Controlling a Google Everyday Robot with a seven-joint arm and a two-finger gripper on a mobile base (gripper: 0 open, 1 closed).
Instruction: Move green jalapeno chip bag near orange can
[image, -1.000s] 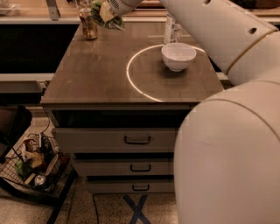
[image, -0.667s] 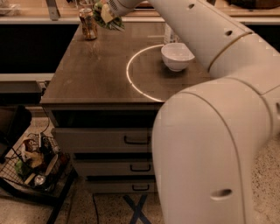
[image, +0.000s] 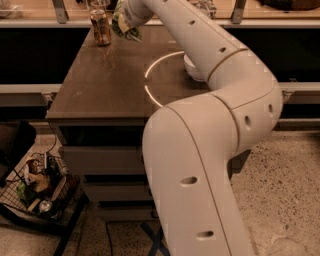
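Observation:
The green jalapeno chip bag (image: 128, 31) hangs at the table's far left, just right of the orange can (image: 101, 27), a small gap apart. My gripper (image: 123, 19) is at the end of the long white arm, right on top of the bag and shut on its upper part. The can stands upright on the table near the back edge, and its top is just below the frame edge.
The brown table (image: 100, 85) has a white ring (image: 152, 75) marked on it and drawers below. A white bowl (image: 191, 71) is mostly hidden behind my arm, which fills the middle and right. A wire basket of clutter (image: 40, 187) stands on the floor at the left.
My arm has swung across the view and now covers the bowl and the table's right side. The bag stays beside the can in my gripper.

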